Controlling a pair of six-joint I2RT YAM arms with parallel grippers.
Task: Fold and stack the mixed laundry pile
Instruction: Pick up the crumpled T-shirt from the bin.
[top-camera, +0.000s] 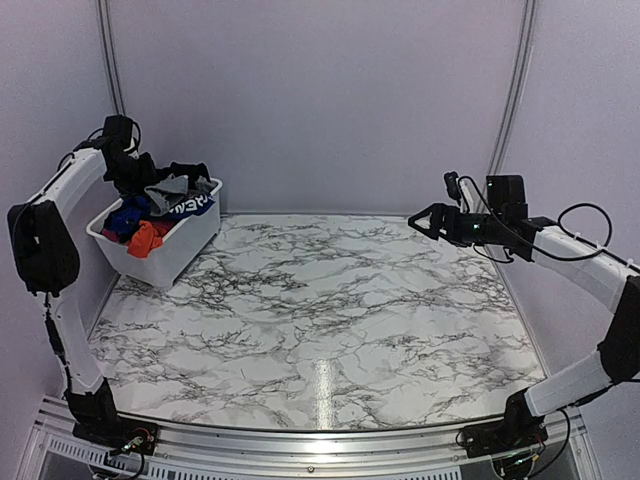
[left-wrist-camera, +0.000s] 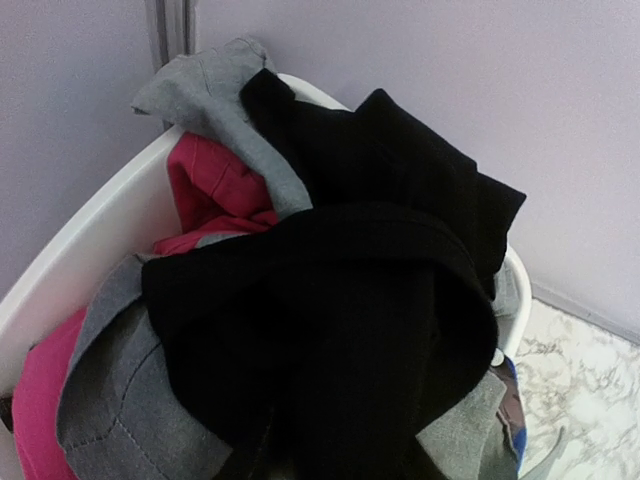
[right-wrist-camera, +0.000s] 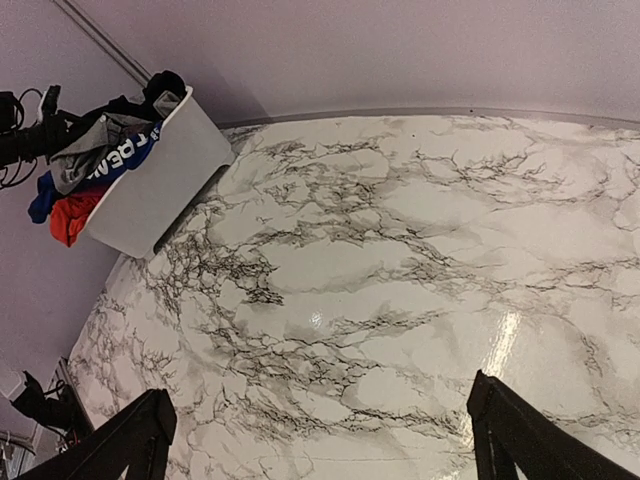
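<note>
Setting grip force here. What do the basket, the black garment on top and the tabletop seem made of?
Basket: white plastic, with a smooth, slightly glossy rigid rim. Black garment: soft matte cloth that drapes in folds; fibre unclear. Tabletop: glossy marble-patterned surface mirroring a light streak; stone or laminate, cannot tell.

1. The top camera looked down from above and behind my bases, taking in the whole grey-veined white marble tabletop (top-camera: 330, 310) and the white plastic basket (top-camera: 175, 255) at far left.
2. My left wrist camera sat very close over that basket, its view filled by the large black garment (left-wrist-camera: 340, 330).
3. My right wrist camera looked from well off across the tabletop toward the same basket, my own black fingers (right-wrist-camera: 520, 430) at the bottom edge.
4. All three views shared the basket.
</note>
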